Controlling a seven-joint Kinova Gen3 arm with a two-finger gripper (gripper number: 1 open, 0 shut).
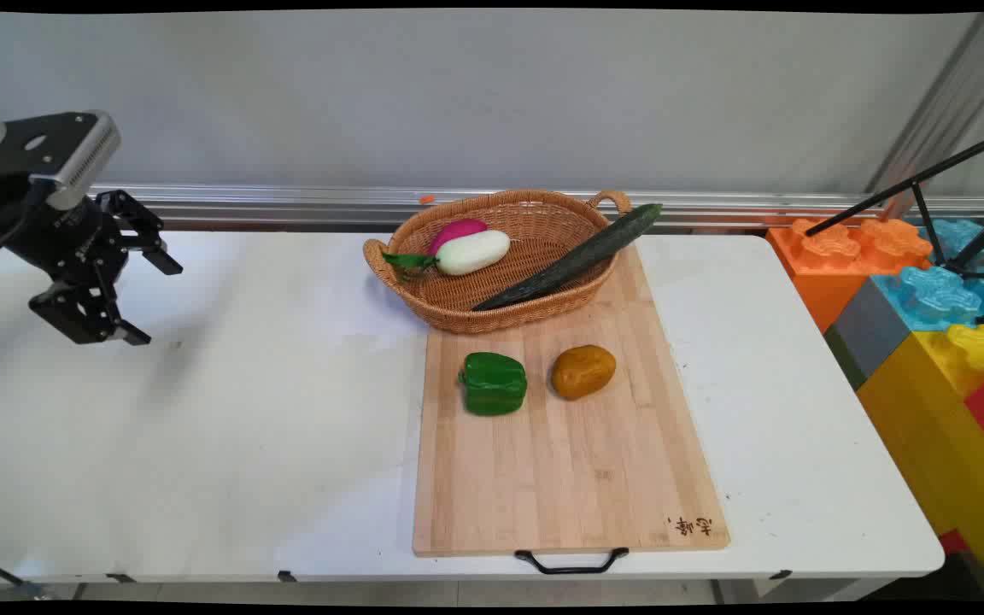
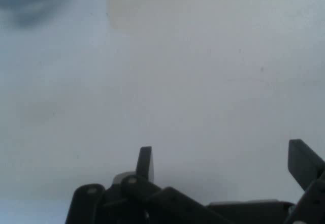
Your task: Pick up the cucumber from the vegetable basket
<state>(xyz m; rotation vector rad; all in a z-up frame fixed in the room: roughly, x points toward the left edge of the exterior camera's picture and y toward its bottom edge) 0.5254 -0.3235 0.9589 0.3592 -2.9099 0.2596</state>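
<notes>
The cutting board, bearing a green pepper and potato, is seen nearest, the basket behind, while the claw is held open and empty above the tabletop's far left.

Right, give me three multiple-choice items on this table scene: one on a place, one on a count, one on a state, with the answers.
1. Where does the cucumber lie?
A. Slanted in the wicker basket, its tip over the rim
B. Flat on the cutting board
C. On the bare table

2. How many vegetables sit on the cutting board itself?
A. One
B. Two
C. Four

3. What state is the claw in?
A. Shut on the potato
B. Shut and empty
C. Open and empty

Answers: 1 A, it crosses the basket and juts past the handle. 2 B, only the green bell pepper and the potato. 3 C, its fingers stand apart over bare table at far left.
</notes>
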